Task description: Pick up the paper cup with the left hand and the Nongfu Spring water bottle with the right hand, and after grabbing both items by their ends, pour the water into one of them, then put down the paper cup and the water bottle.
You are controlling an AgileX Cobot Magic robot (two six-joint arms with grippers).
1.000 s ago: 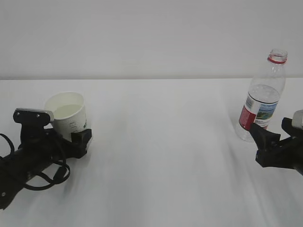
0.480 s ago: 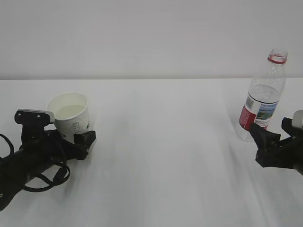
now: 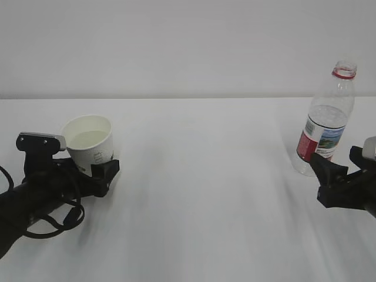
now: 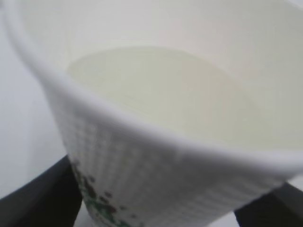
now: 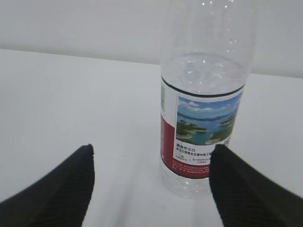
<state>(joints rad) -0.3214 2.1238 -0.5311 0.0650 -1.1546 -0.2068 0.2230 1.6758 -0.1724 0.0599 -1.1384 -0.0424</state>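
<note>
Paper cup point(image 3: 90, 144) stands upright on the white table point(image 3: 205, 194) at far left of the exterior view, leaning slightly, between the spread fingers of the left hand point(image 3: 79, 171); jaws wide, one finger on each side of the cup's lower wall, contact not resolvable. Left wrist view fills almost wholly with the cup point(image 4: 156, 142): rolled rim, pale interior, a level pale surface inside that reads as water point(image 4: 161, 94), green-and-dark print low on the outer wall, dark finger edges at both bottom corners. Exterior view confirms a pale fill level inside the cup. Nongfu Spring water bottle point(image 3: 326, 120) stands upright at far right, uncapped, red neck ring, red-and-white label. Right hand point(image 3: 338, 176) sits low just in front of it, jaws apart, not gripping. Right wrist view shows label detail on the bottle point(image 5: 201, 118): a lake landscape picture, small droplets in the clear upper body, both finger tips short of the bottle's base.
</note>
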